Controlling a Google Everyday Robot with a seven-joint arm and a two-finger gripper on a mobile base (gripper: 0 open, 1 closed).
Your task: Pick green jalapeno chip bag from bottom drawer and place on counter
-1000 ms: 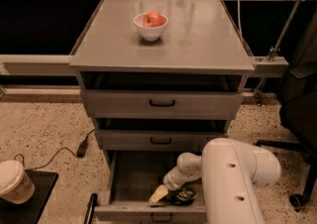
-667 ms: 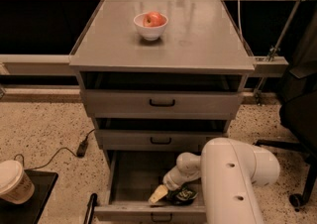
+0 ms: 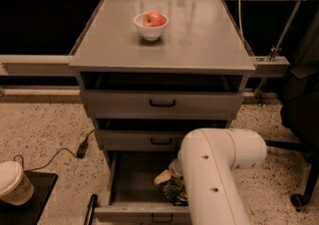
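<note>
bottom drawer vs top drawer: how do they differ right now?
The bottom drawer is pulled far out; the top drawer is at most slightly out. The bottom drawer shows the green jalapeno chip bag and the gripper inside it; the top drawer's contents are hidden. Both are grey with a black handle.

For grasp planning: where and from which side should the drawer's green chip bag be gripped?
Probably from above, by the crinkled top of the green jalapeno chip bag: it lies low in the bottom drawer, walls blocking side approach. The gripper is beside it.
</note>
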